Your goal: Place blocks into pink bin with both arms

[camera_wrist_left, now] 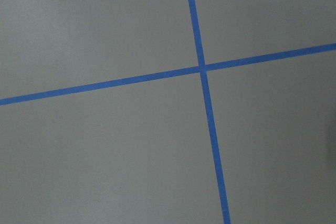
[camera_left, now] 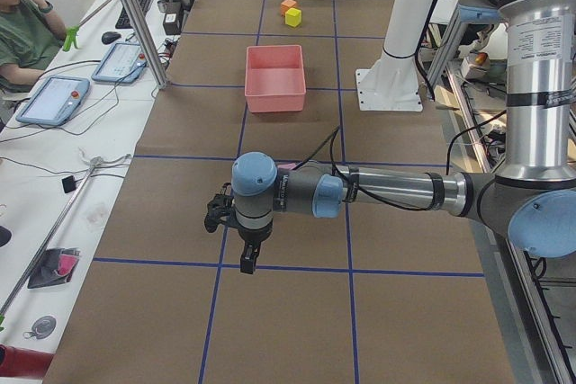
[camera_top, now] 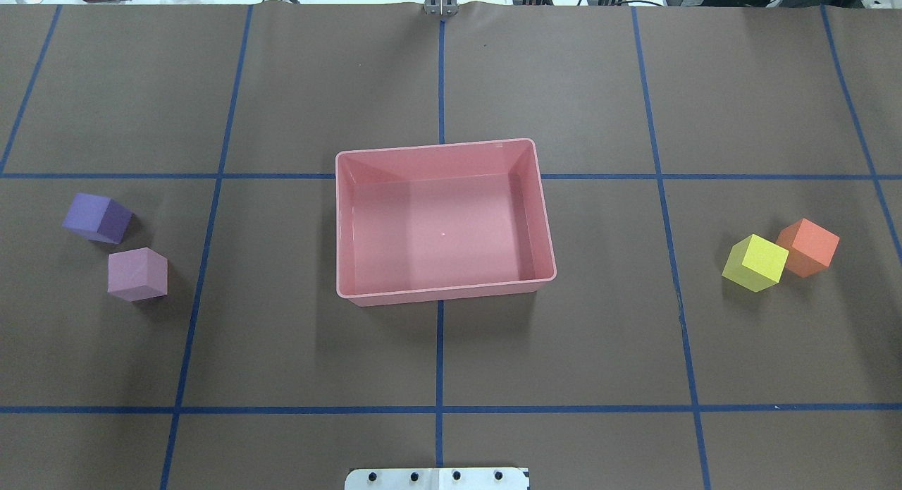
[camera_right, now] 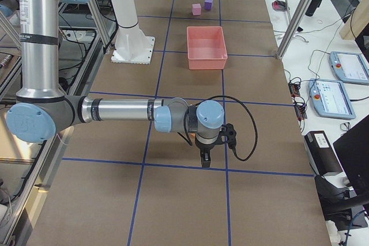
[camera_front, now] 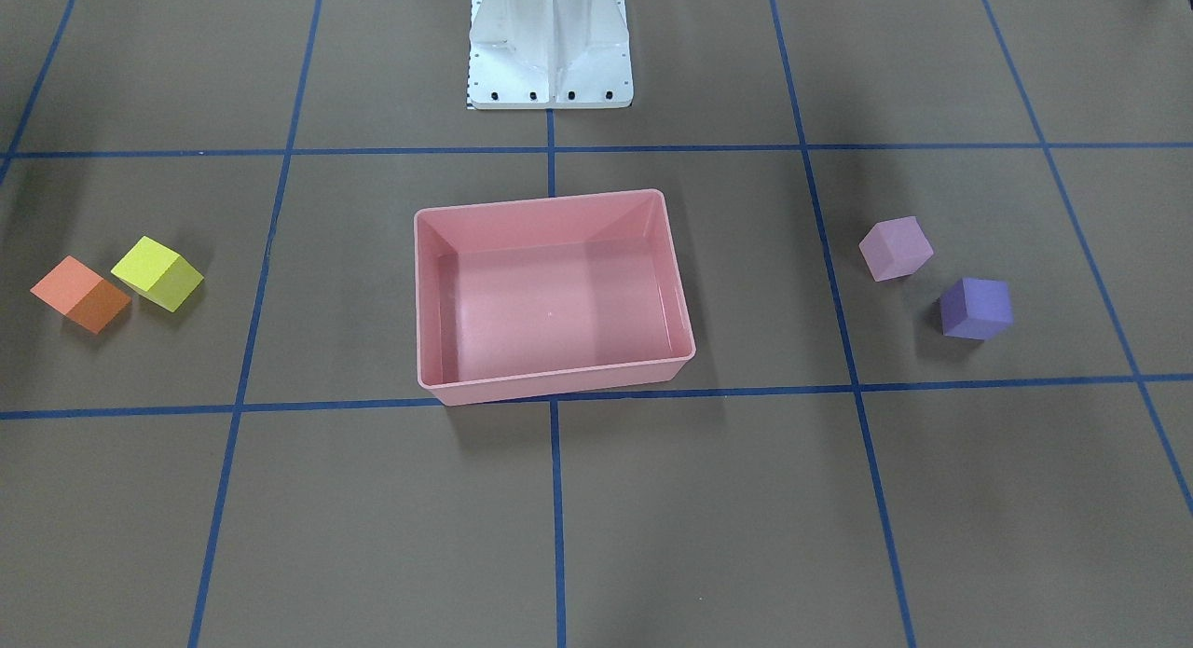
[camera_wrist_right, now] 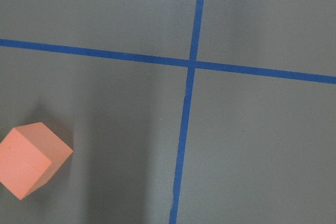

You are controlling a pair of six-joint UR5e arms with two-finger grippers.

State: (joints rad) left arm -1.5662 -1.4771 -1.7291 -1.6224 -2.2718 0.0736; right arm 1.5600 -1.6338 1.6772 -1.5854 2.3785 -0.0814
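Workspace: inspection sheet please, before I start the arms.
Surface: brown cover, blue tape grid, flat.
Job's things: pink bin empty; purple block and pale pink block on robot's left, yellow block and orange block on its right, all on the cover.
Clutter: nothing seen.
Tools: left tool and right tool hang above the cover; open or shut, cannot tell.
Cables: black cable loops off right wrist.
Surroundings: operator seated beside pendants.
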